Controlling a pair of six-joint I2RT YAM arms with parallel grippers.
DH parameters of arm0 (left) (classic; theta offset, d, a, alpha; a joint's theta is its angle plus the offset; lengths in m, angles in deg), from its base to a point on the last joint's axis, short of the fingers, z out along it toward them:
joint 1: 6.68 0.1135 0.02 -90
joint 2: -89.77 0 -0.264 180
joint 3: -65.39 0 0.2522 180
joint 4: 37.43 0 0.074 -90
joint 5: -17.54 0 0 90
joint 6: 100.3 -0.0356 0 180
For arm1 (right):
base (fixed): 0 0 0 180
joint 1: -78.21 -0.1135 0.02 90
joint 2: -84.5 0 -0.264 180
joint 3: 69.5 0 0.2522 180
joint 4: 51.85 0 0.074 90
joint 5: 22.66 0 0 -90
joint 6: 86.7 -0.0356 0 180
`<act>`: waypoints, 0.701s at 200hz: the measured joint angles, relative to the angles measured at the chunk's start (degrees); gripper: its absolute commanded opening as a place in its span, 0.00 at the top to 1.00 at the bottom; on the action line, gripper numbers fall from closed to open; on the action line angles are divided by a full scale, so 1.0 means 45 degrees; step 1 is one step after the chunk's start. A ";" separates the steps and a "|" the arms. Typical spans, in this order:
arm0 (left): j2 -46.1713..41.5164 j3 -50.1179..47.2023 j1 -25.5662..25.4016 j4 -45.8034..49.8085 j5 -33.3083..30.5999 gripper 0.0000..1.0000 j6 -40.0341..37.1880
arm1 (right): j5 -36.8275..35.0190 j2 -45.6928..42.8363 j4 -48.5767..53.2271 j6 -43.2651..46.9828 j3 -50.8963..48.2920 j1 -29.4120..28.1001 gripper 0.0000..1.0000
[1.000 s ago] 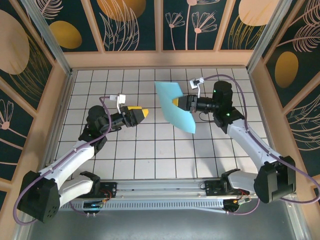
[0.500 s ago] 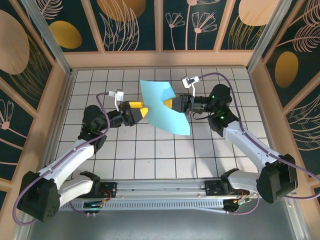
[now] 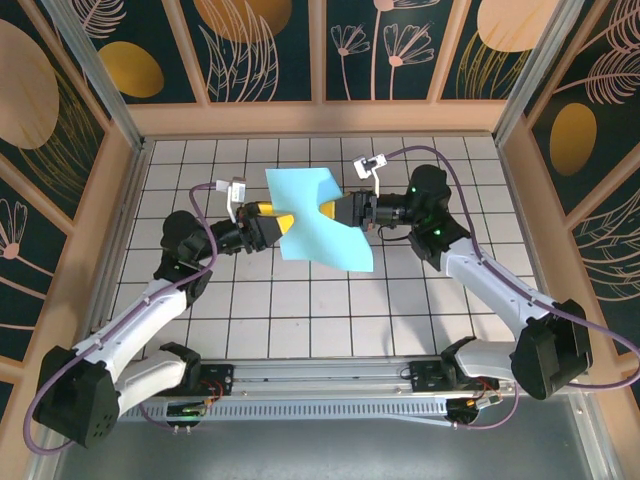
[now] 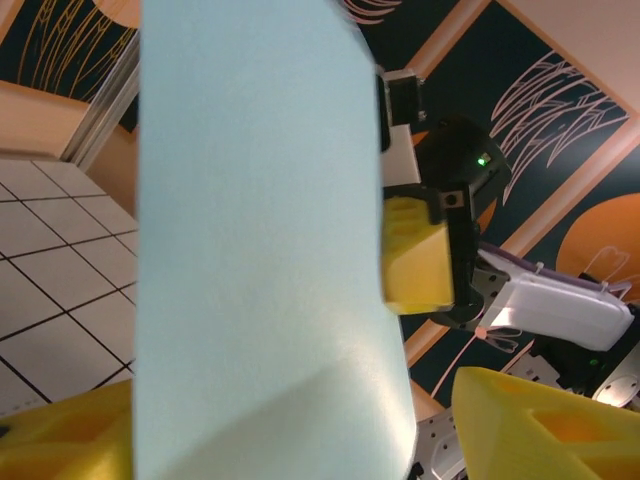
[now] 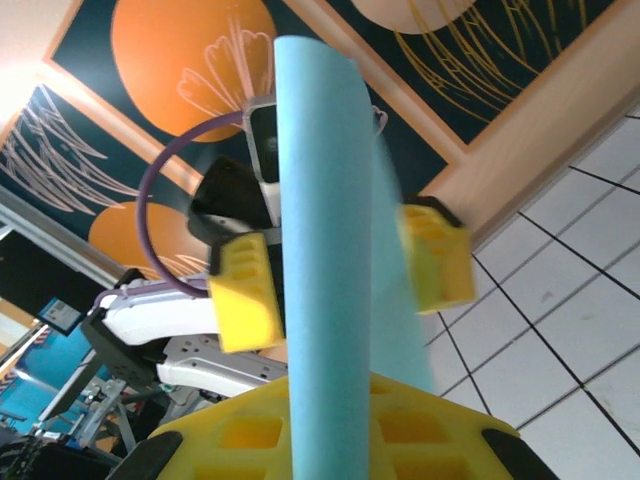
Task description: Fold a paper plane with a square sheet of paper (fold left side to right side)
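While right gripper (image 3: 337, 210) pinches, left gripper (image 3: 288, 219) straddles the one paper sheet (image 3: 322, 238).

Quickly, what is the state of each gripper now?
Left gripper: open, jaws either side of the square sheet of paper.
Right gripper: shut on that paper.

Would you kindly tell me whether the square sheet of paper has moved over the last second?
Yes. The square sheet of paper has shifted left across the tiled table, carried in the right gripper toward the left gripper.
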 measured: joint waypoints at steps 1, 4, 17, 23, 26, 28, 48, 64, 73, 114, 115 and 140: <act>-0.0010 0.0000 0.0000 0.0005 0.0000 0.40 0.0000 | -0.0010 0.0000 0.0029 0.0019 0.0000 0.0010 0.85; -0.0049 0.0005 0.0000 0.0034 0.0000 0.41 -0.0044 | -0.0058 0.0000 0.0141 0.0078 0.0000 0.0044 0.85; -0.0136 0.0005 0.0000 0.0146 -0.0005 0.45 -0.0155 | -0.0199 0.0000 0.0607 0.0359 0.0034 0.0151 0.85; -0.0155 0.0005 0.0000 0.0185 -0.0005 0.47 -0.0180 | -0.0262 0.0005 0.0792 0.0452 0.0053 0.0199 0.85; -0.0155 0.0005 0.0000 0.0199 -0.0005 0.48 -0.0214 | -0.0287 0.0005 0.0899 0.0520 0.0063 0.0214 0.85; -0.0155 0.0005 0.0000 0.0204 -0.0010 0.49 -0.0194 | -0.0291 0.0005 0.0937 0.0563 0.0068 0.0219 0.85; -0.0155 0.0010 0.0000 0.0384 -0.0015 0.57 -0.0262 | -0.0432 0.0005 0.1399 0.0831 0.0087 0.0282 0.84; -0.0146 0.0015 0.0000 0.0515 -0.0015 0.66 -0.0316 | -0.0491 0.0005 0.1520 0.0967 0.0087 0.0287 0.84; -0.0126 0.0024 0.0000 0.0617 -0.0024 0.71 -0.0413 | -0.0495 0.0005 0.1545 0.1010 0.0087 0.0287 0.84; 0.0058 0.0039 0.0000 0.1175 -0.0228 0.86 -0.0612 | -0.0529 0.0005 0.1715 0.1049 0.0087 0.0311 0.83; 0.0063 0.0039 0.0000 0.1190 -0.0243 0.87 -0.0602 | -0.0534 0.0005 0.1719 0.1059 0.0087 0.0311 0.82; 0.0165 0.0112 0.0000 0.1797 -0.0583 1.00 -0.0835 | -0.0597 0.0005 0.2030 0.1307 0.0087 0.0418 0.76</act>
